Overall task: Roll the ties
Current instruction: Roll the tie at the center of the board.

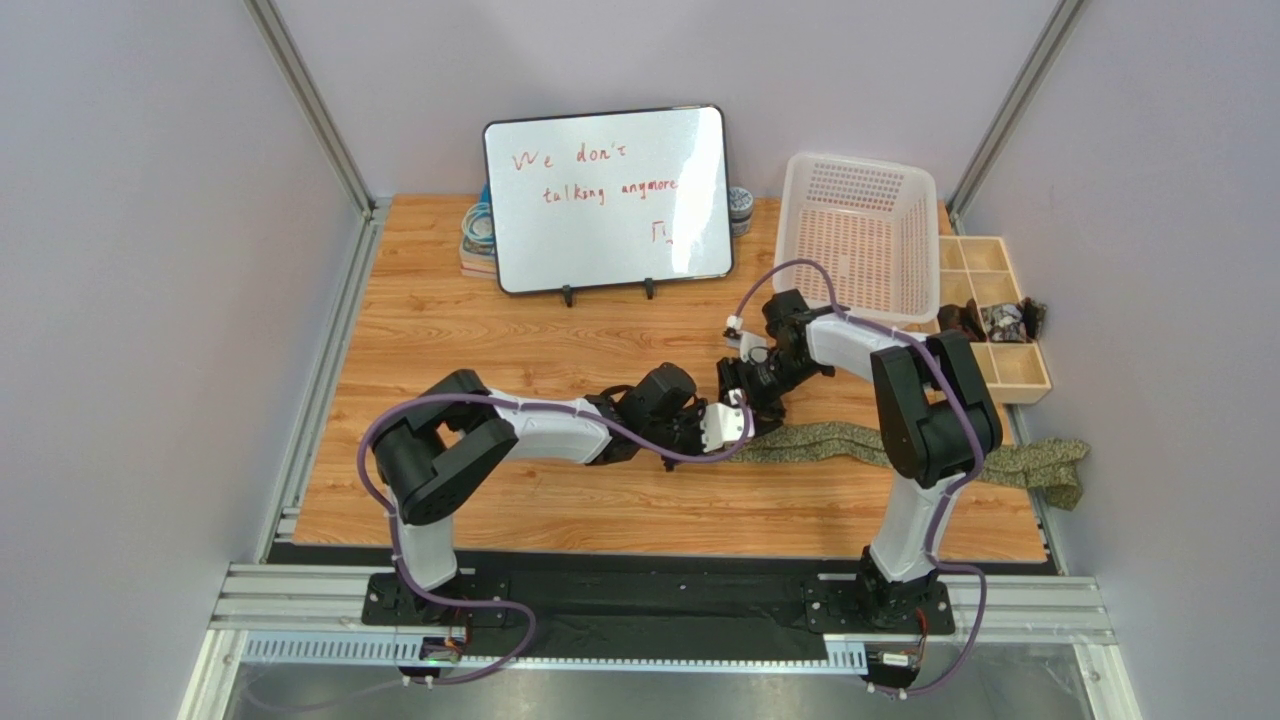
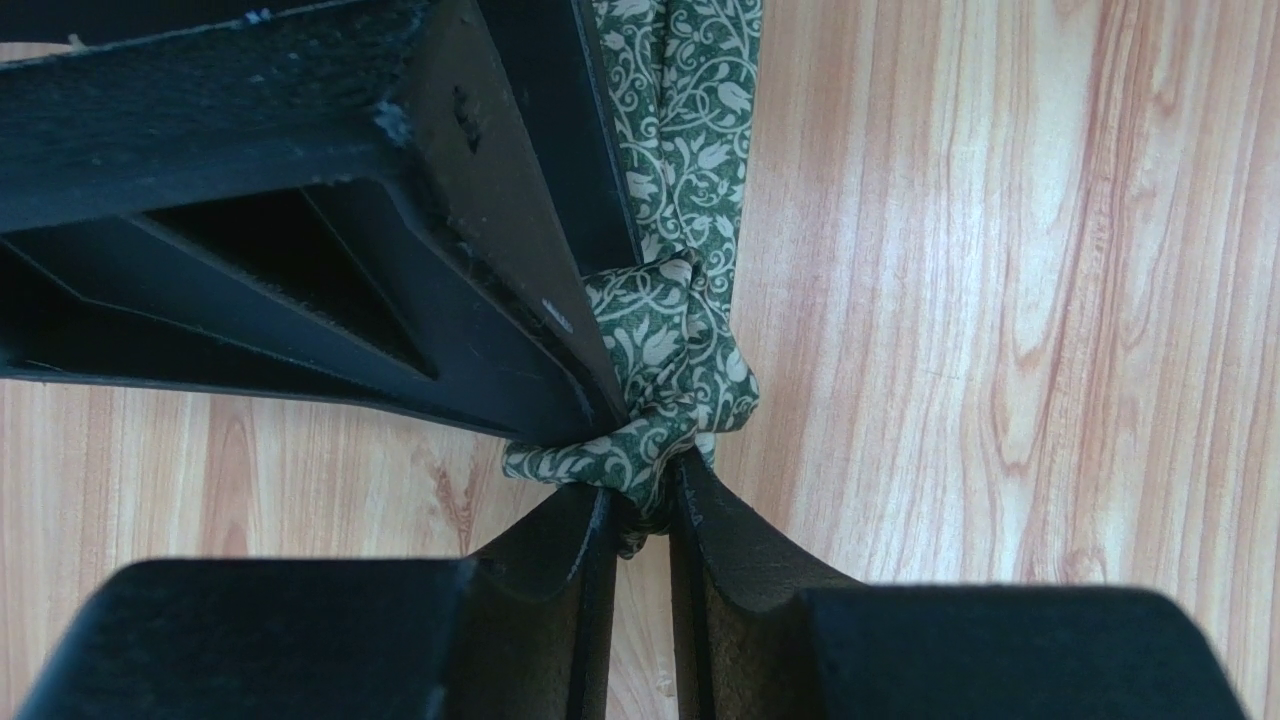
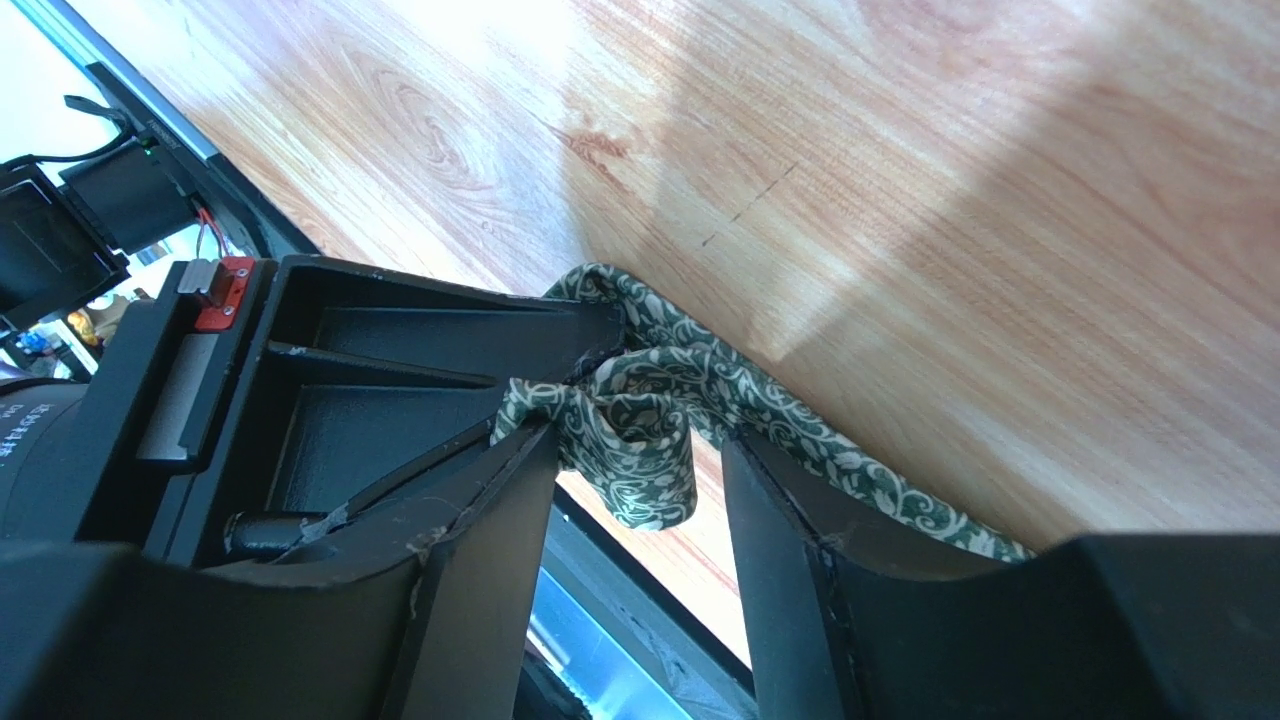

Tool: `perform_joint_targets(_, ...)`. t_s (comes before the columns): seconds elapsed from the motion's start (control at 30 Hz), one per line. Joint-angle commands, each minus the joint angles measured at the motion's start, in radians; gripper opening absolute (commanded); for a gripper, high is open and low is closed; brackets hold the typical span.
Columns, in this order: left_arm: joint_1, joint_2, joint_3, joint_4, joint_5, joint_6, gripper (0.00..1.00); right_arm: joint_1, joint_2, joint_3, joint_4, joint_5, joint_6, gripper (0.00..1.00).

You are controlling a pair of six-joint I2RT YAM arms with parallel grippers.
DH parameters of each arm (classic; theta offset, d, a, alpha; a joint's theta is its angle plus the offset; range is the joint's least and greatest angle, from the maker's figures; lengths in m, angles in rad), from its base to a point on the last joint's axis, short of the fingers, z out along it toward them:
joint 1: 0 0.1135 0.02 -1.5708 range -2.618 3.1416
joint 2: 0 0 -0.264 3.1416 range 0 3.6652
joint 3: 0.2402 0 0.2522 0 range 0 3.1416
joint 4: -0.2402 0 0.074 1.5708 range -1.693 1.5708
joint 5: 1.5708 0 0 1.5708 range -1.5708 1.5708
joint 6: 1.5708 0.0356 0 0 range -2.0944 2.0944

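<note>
The tie (image 1: 842, 443), olive-green with a pale leaf pattern, stretches along the wooden table from the middle to the right edge, where its far end (image 1: 1059, 465) droops over. Its near end is wound into a small roll (image 2: 669, 360). My left gripper (image 2: 643, 503) is shut on the lower edge of that roll. My right gripper (image 3: 643, 450) is open. The roll (image 3: 639, 428) sits between its fingers, against the left finger (image 3: 511, 495) and apart from the right one. Both grippers meet at the table's middle, left (image 1: 733, 426) and right (image 1: 756, 384).
A whiteboard (image 1: 607, 198) with red writing stands at the back. A white plastic basket (image 1: 857, 233) is at the back right, with a wooden compartment tray (image 1: 995, 308) beside it holding small dark items. Rolled items (image 1: 478, 233) lie behind the whiteboard's left side.
</note>
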Motion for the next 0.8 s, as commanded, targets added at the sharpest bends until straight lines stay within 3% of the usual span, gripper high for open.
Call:
perform_joint_targets(0.0,-0.020,0.121,-0.059,-0.197,-0.052,0.030,0.21,0.022,-0.047,0.041,-0.005,-0.122,0.008,0.54)
perform_joint_targets(0.13,-0.020,0.115,-0.056,-0.203,-0.049,0.028,0.21,0.022,-0.028,0.035,-0.017,-0.074,-0.015,0.48)
perform_joint_targets(0.33,-0.015,0.032,-0.038,-0.276,-0.026,0.025,0.23,0.022,0.025,0.004,0.077,-0.121,0.033,0.29)
perform_joint_targets(0.43,0.000,-0.007,-0.032,-0.317,-0.009,0.019,0.27,0.024,0.028,-0.013,0.125,-0.141,0.076,0.11)
perform_joint_targets(0.5,0.011,-0.035,-0.018,-0.329,0.019,0.005,0.32,0.022,0.024,-0.028,0.150,-0.148,0.105,0.07)
perform_joint_targets(0.53,0.026,-0.043,-0.007,-0.349,0.035,0.002,0.41,0.021,0.019,-0.037,0.183,-0.148,0.120,0.01)
perform_joint_targets(0.77,0.074,-0.126,-0.001,-0.393,0.101,-0.007,0.58,0.022,-0.019,-0.102,0.358,-0.166,0.263,0.00)
